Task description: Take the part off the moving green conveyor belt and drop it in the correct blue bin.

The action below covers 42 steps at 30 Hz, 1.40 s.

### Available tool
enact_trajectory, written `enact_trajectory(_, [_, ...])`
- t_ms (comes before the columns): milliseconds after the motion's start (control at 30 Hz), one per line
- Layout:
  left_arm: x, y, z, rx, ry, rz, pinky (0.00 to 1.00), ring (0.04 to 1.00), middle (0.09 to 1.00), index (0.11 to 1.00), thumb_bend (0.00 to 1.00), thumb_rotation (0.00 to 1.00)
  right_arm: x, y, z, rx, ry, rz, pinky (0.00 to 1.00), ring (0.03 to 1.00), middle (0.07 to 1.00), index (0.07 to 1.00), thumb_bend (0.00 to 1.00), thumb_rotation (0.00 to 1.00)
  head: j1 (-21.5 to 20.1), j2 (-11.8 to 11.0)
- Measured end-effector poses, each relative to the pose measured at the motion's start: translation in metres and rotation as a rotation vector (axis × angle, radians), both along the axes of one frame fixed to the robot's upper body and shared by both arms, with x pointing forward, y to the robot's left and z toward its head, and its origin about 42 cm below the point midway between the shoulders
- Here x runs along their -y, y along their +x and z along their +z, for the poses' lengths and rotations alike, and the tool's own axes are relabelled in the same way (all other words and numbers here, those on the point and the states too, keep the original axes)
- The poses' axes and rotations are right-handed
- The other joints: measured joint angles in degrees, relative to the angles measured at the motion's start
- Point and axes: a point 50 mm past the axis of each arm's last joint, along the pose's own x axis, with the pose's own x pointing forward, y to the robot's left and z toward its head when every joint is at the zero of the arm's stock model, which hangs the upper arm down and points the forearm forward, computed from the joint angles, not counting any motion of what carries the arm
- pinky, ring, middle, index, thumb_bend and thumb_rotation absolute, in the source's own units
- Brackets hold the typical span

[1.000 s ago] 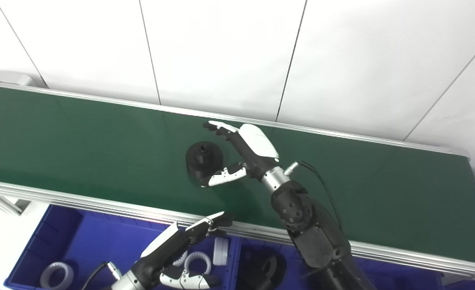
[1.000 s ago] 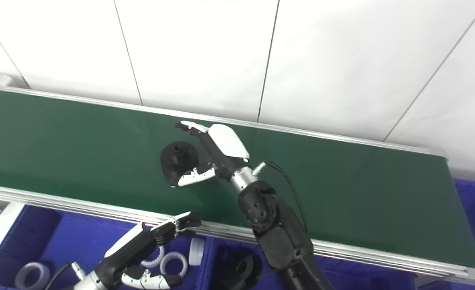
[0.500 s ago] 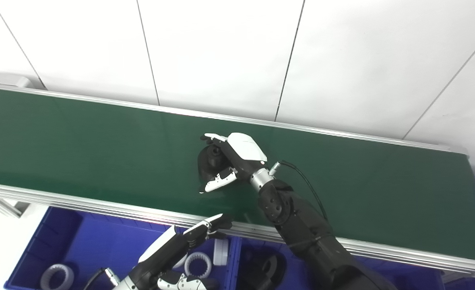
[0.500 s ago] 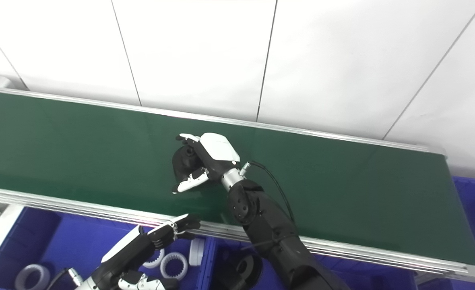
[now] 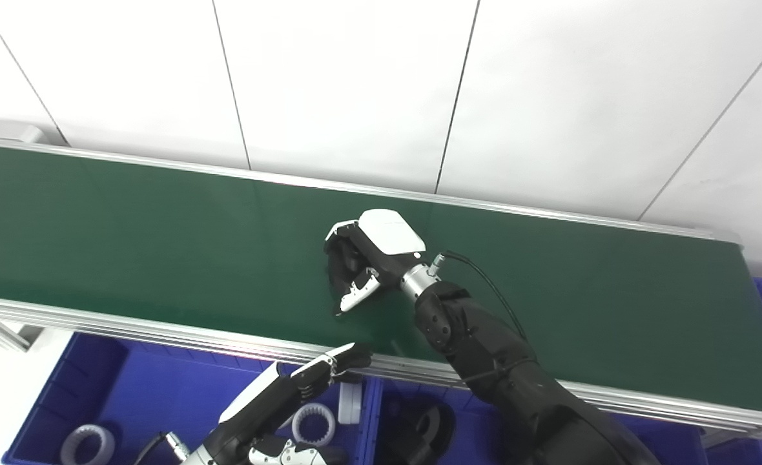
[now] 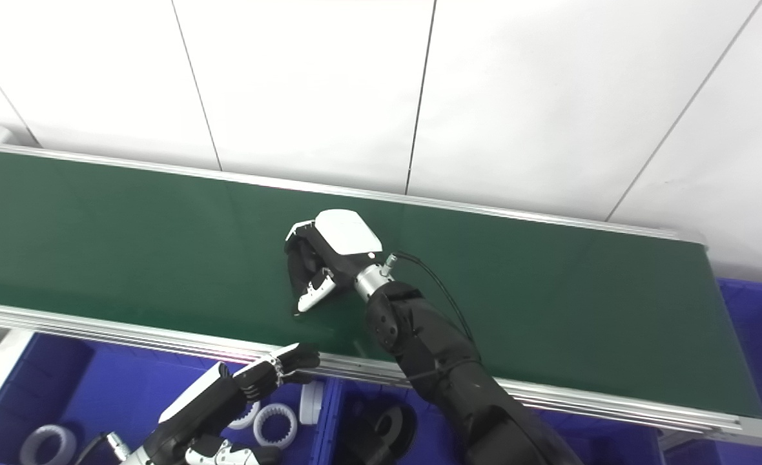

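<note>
- Nearest, along the bottom edge, sit the blue bins: the left bin (image 5: 97, 394) holds white toothed rings (image 5: 312, 422), and the bin to its right (image 5: 465, 433) holds a black round part (image 5: 427, 423).
- Above the left bin hovers the left hand (image 5: 284, 403), its dark fingertips (image 5: 349, 356) reaching up to the near rail of the conveyor; the fingers lie stretched and it carries nothing, thumb held apart below.
- Just beyond runs the near aluminium rail (image 5: 129, 326), then the green conveyor belt (image 5: 129, 239) crossing the whole width of the scene.
- About mid-belt, between the near and far edges, the right hand (image 5: 368, 258) is curled down over the black part (image 6: 305, 266); fingers wrap its far side and the white-tipped thumb (image 5: 357, 296) presses its near side, so the part is clamped while it sits at belt level.
- Only a dark sliver of the part shows between fingers and thumb.
- Farthest, white wall panels (image 5: 355, 84) rise behind the belt's far rail.
</note>
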Motion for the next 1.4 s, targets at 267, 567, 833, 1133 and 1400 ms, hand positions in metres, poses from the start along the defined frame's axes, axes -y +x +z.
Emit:
enact_trajectory(267, [0.002,0.002,0.008,0.026,-0.02,-0.007,0.86,0.914,0.938,0.922,0.52,0.46,0.015,-0.003,-0.004,0.001,0.02,0.011,0.6,0.506,0.522,0.45,0.51,0.0,0.0,0.6])
enact_trajectory(567, [0.004,0.002,0.008,0.025,-0.024,-0.016,0.87,0.922,0.945,0.929,0.51,0.47,0.017,-0.008,-0.004,-0.009,0.038,0.023,0.53,0.509,0.519,0.438,0.5,0.0,-0.2,0.8])
enact_trajectory(833, [0.005,0.001,0.008,0.024,-0.025,-0.019,0.88,0.931,0.953,0.937,0.49,0.48,0.031,-0.015,-0.011,-0.017,0.172,-0.075,0.43,0.488,0.522,0.444,0.5,0.0,-0.3,0.7])
enact_trajectory(1133, [0.006,0.002,0.008,0.024,-0.027,-0.021,0.9,0.94,0.958,0.943,0.48,0.49,0.047,-0.027,-0.013,-0.024,0.369,-0.169,0.42,0.46,0.516,0.448,0.5,0.0,-0.6,0.9])
enact_trajectory(1400, [0.003,0.003,0.011,0.031,-0.026,-0.029,0.92,0.953,0.969,0.954,0.46,0.51,0.058,-0.038,0.004,0.002,0.558,-0.231,0.37,0.461,0.527,0.469,0.49,0.0,-1.3,1.1])
